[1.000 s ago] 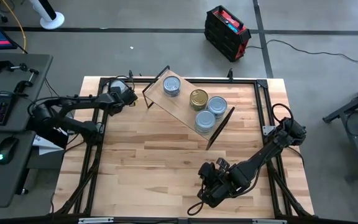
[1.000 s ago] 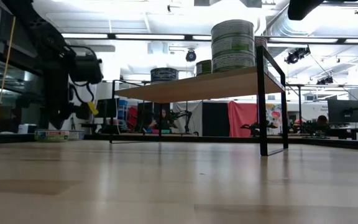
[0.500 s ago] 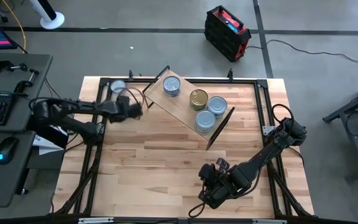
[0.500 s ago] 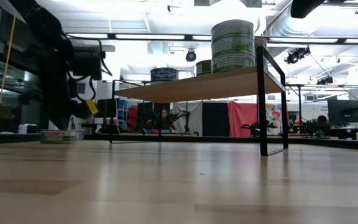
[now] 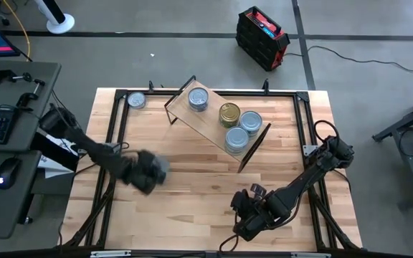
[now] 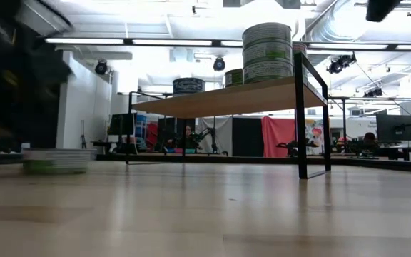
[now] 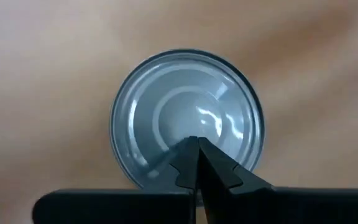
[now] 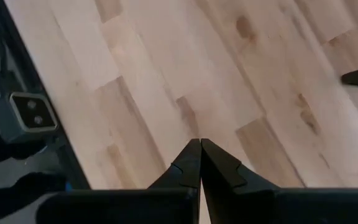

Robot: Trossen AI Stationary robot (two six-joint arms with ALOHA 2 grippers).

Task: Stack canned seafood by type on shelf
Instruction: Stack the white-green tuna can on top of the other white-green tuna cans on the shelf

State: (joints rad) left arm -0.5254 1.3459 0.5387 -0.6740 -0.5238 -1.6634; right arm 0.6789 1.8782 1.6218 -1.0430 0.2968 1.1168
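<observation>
Directly beneath the left gripper, whose fingers are pressed together on nothing, sits a silver-blue tin, nearer it than the right gripper, likewise closed and empty.

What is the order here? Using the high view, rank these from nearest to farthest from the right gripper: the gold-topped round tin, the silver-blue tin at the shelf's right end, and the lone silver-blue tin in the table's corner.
Measured from the right gripper, near the table's front edge:
1. Silver-blue round tin, right end of the light-wood shelf.
2. Gold-topped round tin, mid-shelf.
3. Lone silver-blue tin, far left corner of the plank table.
</observation>
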